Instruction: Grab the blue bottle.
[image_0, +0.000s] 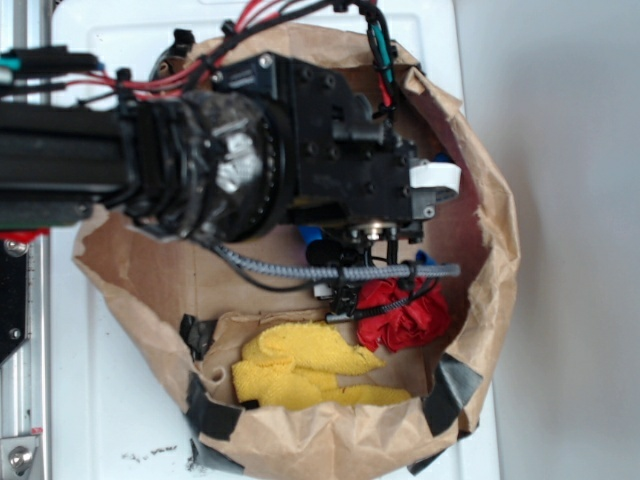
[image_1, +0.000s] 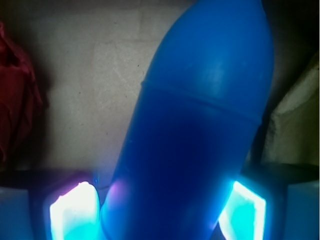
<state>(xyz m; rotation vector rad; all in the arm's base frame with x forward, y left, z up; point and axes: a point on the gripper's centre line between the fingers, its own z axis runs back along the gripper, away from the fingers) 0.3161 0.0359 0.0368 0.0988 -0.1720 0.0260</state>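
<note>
Wrist: blue bottle (image_1: 200, 130) between end effector (image_1: 157, 212) pads; red paper ball (image_1: 17, 95) left.

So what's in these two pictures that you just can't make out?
- Blue bottle: exterior view shows only a blue sliver under the arm; wrist view cuts off both ends.
- Gripper: whether its glowing fingers touch the bottle; glare blurs them. In the exterior view the arm hides them.
- Red paper ball: cables cross it; the wrist view's left edge cuts it.
- Yellow cloth: absent from the wrist view.
</note>
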